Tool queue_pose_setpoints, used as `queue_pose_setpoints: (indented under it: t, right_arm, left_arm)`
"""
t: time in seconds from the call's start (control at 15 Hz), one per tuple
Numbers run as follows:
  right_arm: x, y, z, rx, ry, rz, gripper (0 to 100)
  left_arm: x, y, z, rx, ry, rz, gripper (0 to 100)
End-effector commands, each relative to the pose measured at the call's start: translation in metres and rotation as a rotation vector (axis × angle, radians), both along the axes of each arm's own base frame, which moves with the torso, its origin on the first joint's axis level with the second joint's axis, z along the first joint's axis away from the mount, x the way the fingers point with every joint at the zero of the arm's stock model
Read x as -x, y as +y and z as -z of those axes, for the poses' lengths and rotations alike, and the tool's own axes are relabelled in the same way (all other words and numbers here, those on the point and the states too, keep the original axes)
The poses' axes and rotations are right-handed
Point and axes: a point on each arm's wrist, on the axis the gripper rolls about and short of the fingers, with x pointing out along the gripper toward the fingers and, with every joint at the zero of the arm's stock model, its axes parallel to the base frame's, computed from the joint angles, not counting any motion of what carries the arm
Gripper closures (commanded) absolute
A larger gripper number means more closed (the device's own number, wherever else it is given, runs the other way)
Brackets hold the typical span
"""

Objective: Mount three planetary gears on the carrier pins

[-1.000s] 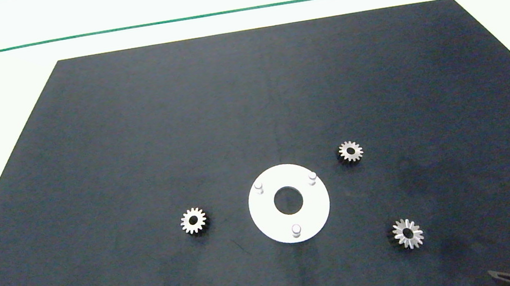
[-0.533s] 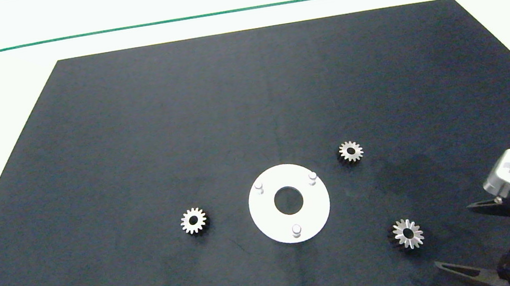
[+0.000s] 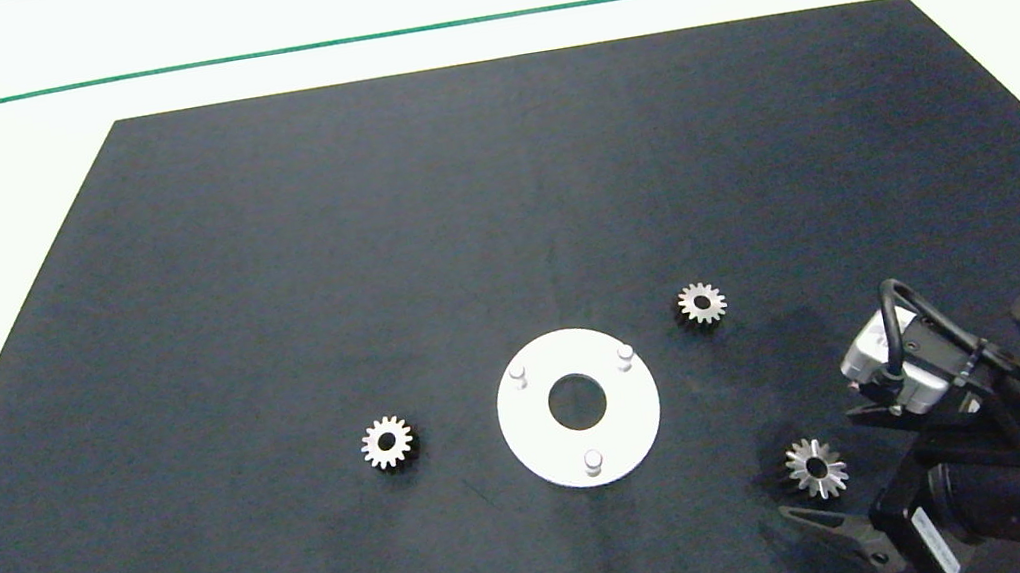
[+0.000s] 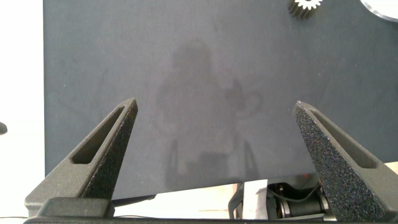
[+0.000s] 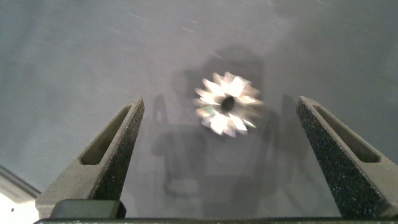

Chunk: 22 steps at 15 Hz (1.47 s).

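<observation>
1. Three planetary gears lie flat on the black mat (image 3: 264, 263), none on a pin: one (image 3: 387, 442) left of the white disc (image 3: 532, 435), one (image 3: 702, 303) off its far right, one (image 3: 815, 468) off its near right.
2. Three carrier pins (image 3: 593, 461) stand upright and bare on the disc, in a triangle round its centre hole; all three gears remain to be fitted.
3. One right gripper (image 5: 221, 155), fingers spread wide and holding nothing, hangs over the near-right gear (image 5: 227, 103), which sits between the two fingers, apparently lined up to be straddled and pinched.
4. One left gripper (image 4: 217, 155), likewise wide open and empty, idles at the mat's near edge, the left gear (image 4: 305, 6) well ahead of it.
</observation>
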Motion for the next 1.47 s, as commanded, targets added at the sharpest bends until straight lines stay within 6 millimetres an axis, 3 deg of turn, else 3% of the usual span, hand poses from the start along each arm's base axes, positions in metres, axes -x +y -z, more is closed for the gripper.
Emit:
queue_pose_setpoints:
  t: [0.07, 1.47]
  right_arm:
    - [-0.003, 0.008, 0.007, 0.018, 0.024, -0.020, 3]
    - [-0.023, 0.008, 0.015, 0.041, 0.058, 0.034, 45]
  left_arm:
    - [0.000, 0.000, 0.000, -0.002, 0.003, 0.000, 0]
    - [0.001, 0.000, -0.007, 0.002, -0.016, 0.006, 0]
